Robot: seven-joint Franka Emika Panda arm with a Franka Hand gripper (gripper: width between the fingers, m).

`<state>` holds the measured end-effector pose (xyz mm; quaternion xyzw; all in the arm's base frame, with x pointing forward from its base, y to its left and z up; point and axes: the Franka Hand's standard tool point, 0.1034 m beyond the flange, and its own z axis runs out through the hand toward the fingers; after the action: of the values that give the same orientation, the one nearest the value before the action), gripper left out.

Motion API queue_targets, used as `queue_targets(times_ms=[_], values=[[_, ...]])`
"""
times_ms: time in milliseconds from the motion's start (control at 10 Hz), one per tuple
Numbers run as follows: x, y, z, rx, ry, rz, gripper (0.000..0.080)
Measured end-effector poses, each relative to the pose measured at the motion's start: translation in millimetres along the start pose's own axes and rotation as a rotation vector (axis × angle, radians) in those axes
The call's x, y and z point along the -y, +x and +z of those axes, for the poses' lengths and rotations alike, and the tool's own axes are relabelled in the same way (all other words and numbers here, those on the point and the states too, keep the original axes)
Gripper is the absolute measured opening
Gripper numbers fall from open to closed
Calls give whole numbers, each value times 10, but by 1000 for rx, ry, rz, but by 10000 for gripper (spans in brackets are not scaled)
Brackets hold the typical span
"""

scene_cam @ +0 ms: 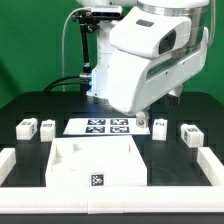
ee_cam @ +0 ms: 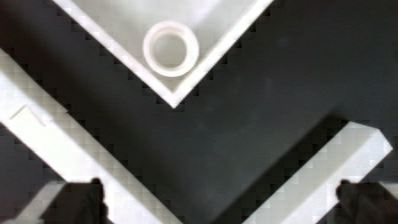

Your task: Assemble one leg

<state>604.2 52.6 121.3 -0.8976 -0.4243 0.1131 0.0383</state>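
Observation:
Four small white legs with tags stand on the black table: two on the exterior view's left (scene_cam: 24,126) (scene_cam: 46,124) and two on its right (scene_cam: 159,124) (scene_cam: 188,132). The large white panel (scene_cam: 95,165) lies at the front. In the wrist view one of its corners with a round socket (ee_cam: 171,48) shows. My gripper (ee_cam: 217,195) is open and empty, with its dark fingertips (ee_cam: 71,203) wide apart over black table. No leg shows in the wrist view. In the exterior view the fingertips show below the arm's white body (scene_cam: 140,55).
The marker board (scene_cam: 108,126) lies flat behind the panel, between the leg pairs. White raised borders run along the table's left (scene_cam: 10,160) and right (scene_cam: 210,165) sides. Two slanted white strips (ee_cam: 54,130) (ee_cam: 338,150) cross the wrist view.

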Motion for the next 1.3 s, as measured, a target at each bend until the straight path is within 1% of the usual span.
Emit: queue_targets(times_ms=[300,400,500,600,700,800,1300], values=[[-2,-2,0,0,0,0,650],[-19,-39,7,-1,-2,2,650],[-50,-129,84,-62,-33,-59,650],[7,-365,238,-131,-77,-137,650],[86,-580,365,-170,-116,-221,650],[133,-660,419,-178,-132,-241,650],[128,-659,426,-178,-133,-238,650]])
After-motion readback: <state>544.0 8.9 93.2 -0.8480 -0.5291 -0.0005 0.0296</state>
